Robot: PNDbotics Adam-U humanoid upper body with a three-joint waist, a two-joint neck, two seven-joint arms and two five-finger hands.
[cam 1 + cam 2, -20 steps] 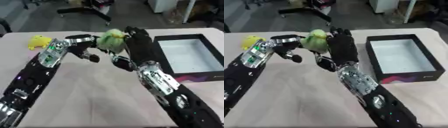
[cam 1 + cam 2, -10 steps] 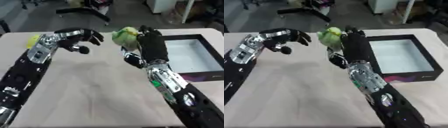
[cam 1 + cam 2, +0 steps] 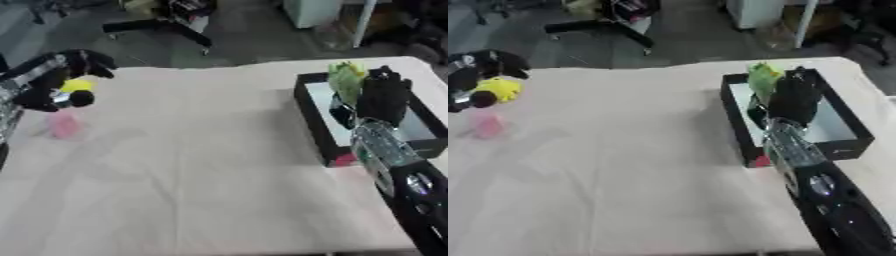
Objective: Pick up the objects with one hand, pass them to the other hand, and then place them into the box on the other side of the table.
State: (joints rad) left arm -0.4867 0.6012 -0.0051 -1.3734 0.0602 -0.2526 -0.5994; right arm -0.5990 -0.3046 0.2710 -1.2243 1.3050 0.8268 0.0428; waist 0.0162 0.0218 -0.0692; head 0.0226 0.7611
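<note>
Beyond the desk [image 3: 201,165] lies a dark floor with the legs of a rolling chair [image 3: 162,27] and a pale cabinet [image 3: 311,11], all blurred. A beige cloth covers the desk, and the black box [image 3: 737,117] sits at its right side, with a pale inner floor and a small red patch on its near wall; whatever is printed there cannot be read. Above the box's far-left part hangs the right hand [image 3: 794,97], black, its fingers curled round a green and yellow-green object [image 3: 761,76] that stands out at the hand's left and upper side; it looks soft and lumpy, somewhat like a leafy toy, but its exact shape is too smeared to make out. It is held over the box, not resting in it. Well apart from the box, at the desk's far left edge, is the left hand [image 3: 52,80], black with silver parts, fingers bent; a yellow object [image 3: 499,89] shows right against it, and I cannot tell whether the fingers grip it or merely lie beside it. Just nearer than that yellow object, a small pink object [image 3: 63,126] lies on the cloth. No lettering is legible anywhere.
</note>
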